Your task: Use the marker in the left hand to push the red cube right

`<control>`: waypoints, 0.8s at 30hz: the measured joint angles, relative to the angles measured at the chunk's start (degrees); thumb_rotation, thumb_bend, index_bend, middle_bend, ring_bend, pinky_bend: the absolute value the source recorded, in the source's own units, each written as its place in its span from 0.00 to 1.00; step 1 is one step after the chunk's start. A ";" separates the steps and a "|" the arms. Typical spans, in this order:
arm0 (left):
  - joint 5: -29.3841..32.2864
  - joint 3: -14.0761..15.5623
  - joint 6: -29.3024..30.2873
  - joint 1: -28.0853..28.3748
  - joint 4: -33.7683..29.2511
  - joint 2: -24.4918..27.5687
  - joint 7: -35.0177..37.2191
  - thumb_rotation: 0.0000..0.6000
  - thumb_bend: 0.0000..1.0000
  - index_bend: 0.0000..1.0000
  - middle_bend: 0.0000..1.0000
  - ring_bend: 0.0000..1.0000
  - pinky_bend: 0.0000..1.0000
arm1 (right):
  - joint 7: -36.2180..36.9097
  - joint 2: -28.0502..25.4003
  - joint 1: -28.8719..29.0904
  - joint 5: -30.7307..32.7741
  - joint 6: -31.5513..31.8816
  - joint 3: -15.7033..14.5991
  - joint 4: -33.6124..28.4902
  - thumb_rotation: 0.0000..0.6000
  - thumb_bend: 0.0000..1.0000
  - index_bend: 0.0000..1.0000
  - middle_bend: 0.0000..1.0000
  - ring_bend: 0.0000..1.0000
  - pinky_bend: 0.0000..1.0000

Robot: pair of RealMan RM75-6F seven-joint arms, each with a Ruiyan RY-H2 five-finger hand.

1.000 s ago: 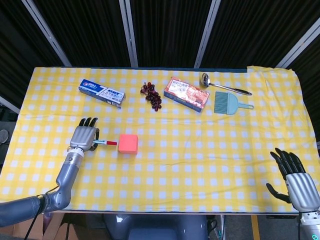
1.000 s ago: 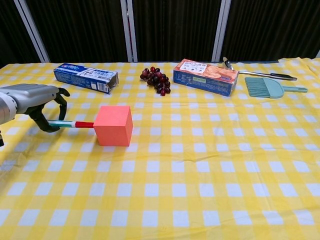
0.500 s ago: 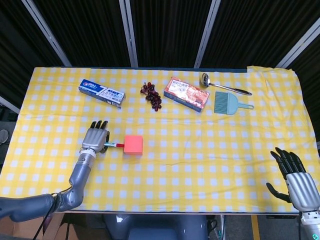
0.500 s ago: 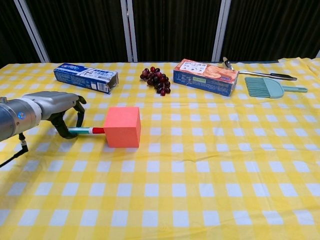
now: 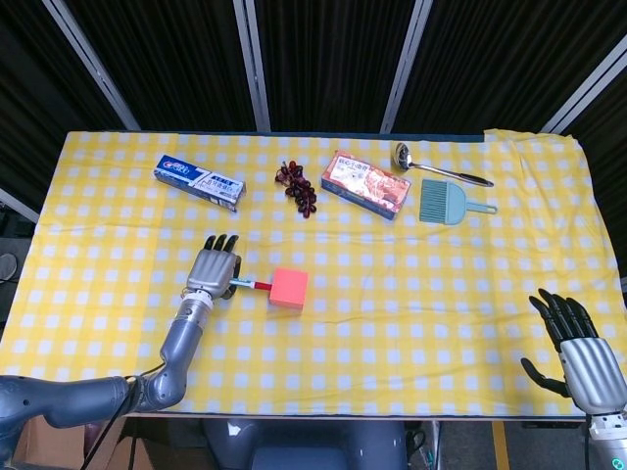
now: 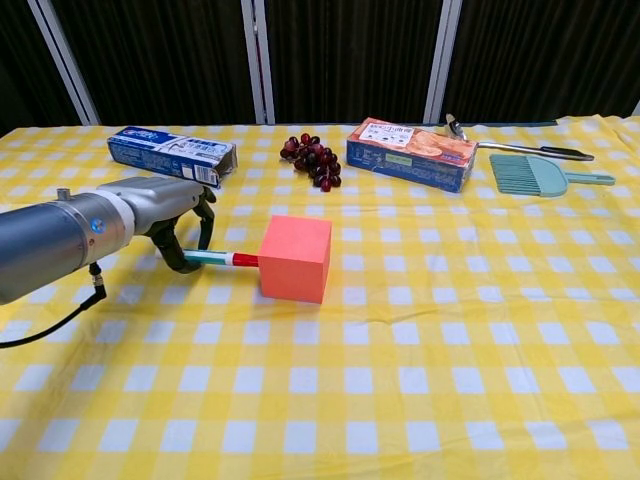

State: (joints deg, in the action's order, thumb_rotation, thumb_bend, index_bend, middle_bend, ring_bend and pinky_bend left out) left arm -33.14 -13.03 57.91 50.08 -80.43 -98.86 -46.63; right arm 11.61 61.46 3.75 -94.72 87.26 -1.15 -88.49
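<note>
Marker tip against the red cube point(image 5: 288, 290), a plain salmon-red block left of the table point(image 5: 411, 284) centre.
The left hand point(image 5: 214, 271) has its fingers point(image 6: 205, 212) clenched around the marker point(image 6: 222, 259); only the head view shows the right hand point(image 5: 578, 354), fingers released and spread.

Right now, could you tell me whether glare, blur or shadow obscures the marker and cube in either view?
Head view: even light, no glare, the marker small but sharp against the red cube. Chest view: the cube is crisp with a soft shadow beneath it; the left hand is near the camera but still clear.
</note>
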 measured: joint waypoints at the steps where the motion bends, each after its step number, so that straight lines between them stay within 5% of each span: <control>1: 0.32 -0.12 0.08 0.30 -0.04 -0.25 -0.27 1.00 0.42 0.57 0.04 0.00 0.00 | 0.03 0.00 0.01 0.00 -0.01 0.00 -0.01 1.00 0.34 0.00 0.00 0.00 0.05; 24: 4.00 -0.96 3.35 5.76 -0.78 -5.38 -5.33 1.00 0.42 0.57 0.04 0.00 0.00 | 0.55 -0.14 0.13 -0.20 -0.05 -0.09 0.10 1.00 0.34 0.00 0.00 0.00 0.05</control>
State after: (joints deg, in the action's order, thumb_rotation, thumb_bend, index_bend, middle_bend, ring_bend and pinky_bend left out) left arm -29.14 -13.99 61.26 55.84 -81.21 -104.24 -51.97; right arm 12.16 61.32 3.88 -94.92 87.20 -1.24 -88.39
